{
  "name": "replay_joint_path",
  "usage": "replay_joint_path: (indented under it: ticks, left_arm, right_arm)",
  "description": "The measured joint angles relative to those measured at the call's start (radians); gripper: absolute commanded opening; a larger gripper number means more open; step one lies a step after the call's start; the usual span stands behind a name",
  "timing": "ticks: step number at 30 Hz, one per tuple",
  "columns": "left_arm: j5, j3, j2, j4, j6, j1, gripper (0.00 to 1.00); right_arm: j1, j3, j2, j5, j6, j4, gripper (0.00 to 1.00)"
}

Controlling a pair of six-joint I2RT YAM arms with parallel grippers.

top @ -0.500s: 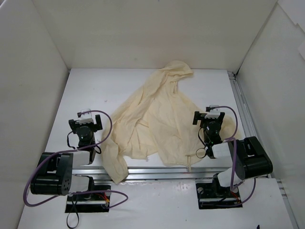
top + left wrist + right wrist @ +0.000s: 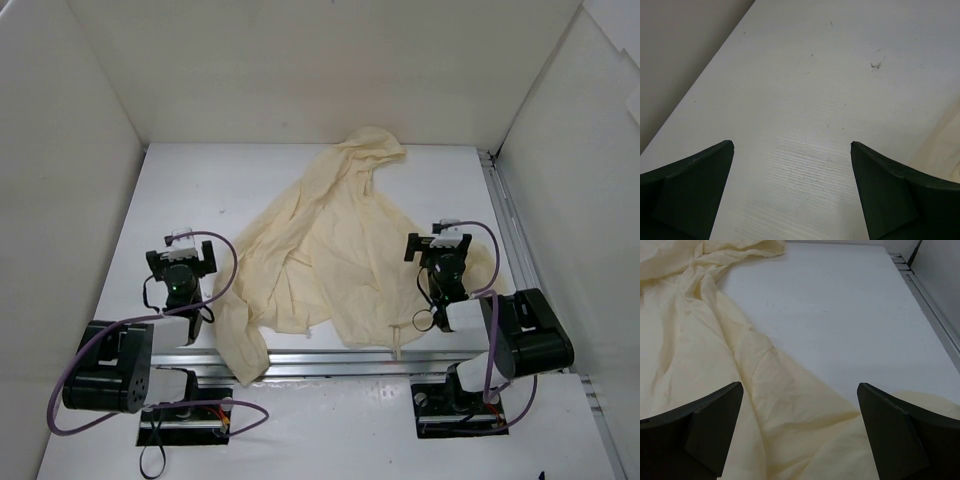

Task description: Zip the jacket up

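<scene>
The pale cream-yellow jacket lies crumpled across the middle of the white table, hood toward the back wall, one sleeve trailing to the front rail. My left gripper stands open over bare table just left of the jacket; in the left wrist view only a sliver of the jacket shows at the right edge. My right gripper hangs open above the jacket's right side; the right wrist view has wrinkled jacket fabric under the jaws. The zipper is not discernible.
White walls enclose the table on the left, back and right. A metal rail runs along the right edge and another rail along the front, with the jacket's hem draped over it. Bare table lies right of the fabric.
</scene>
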State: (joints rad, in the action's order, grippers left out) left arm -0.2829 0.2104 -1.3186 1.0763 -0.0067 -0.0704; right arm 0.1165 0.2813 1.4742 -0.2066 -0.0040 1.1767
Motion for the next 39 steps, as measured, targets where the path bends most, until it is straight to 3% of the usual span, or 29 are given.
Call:
replay_joint_path:
  ticks: [7,10,13,17,21,23,29,39]
  left_arm:
    - [-0.051,0.135,0.171,-0.302,-0.003,-0.031,1.00]
    - [-0.076,0.259,0.267,-0.469,-0.032,-0.034,1.00]
    - [-0.092,0.433,0.328,-0.703,-0.095,-0.034,1.00]
    - [-0.054,0.694,0.338,-0.977,-0.162,-0.033,1.00]
    - [-0.001,0.829,0.325,-1.194,-0.197,-0.083,0.99]
    - [0.007,0.850,0.308,-1.288,-0.220,-0.141,0.97]
    - [0.026,0.780,0.256,-1.479,-0.316,-0.304,0.96]
    - [0.058,0.660,0.290,-1.562,-0.415,-0.369,0.97]
  right_arm:
    - [0.007,0.116,-0.169,-0.042,0.000,-0.255,0.98]
    - [0.041,0.275,-0.225,-0.095,0.002,-0.455,0.98]
    - [0.084,0.536,-0.227,-0.122,0.015,-0.757,0.97]
    - [0.169,0.826,-0.199,-0.196,0.033,-1.067,0.90]
    - [0.312,0.953,-0.173,-0.259,0.066,-1.361,0.65]
    - [0.380,0.978,-0.146,-0.273,0.110,-1.500,0.56]
    - [0.539,0.975,-0.014,-0.312,0.296,-1.825,0.47]
    - [0.582,0.805,0.086,-0.263,0.473,-1.978,0.44]
